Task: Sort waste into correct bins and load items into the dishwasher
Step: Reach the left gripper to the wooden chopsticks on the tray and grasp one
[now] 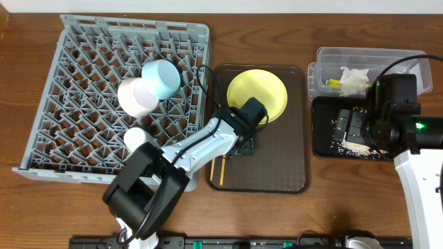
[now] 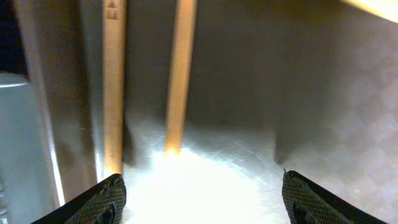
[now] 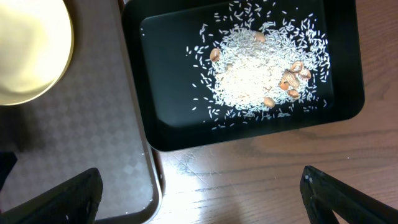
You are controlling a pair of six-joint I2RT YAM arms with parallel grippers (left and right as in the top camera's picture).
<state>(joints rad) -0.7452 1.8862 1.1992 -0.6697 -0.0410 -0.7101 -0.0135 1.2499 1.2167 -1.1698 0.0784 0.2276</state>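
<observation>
Two wooden chopsticks lie on the brown serving tray. In the left wrist view they run up from my open left gripper, one just ahead of the left fingertip, the other between the fingers. My left gripper hangs low over the tray beside the yellow plate. The light blue bowl, pinkish-white bowl and white cup sit in the grey dish rack. My right gripper is open and empty above the black tray, which holds rice scraps.
The clear tub at the back right holds the napkin and the wrapper. The black tray lies in front of it. The plate's edge and the serving tray's corner show in the right wrist view.
</observation>
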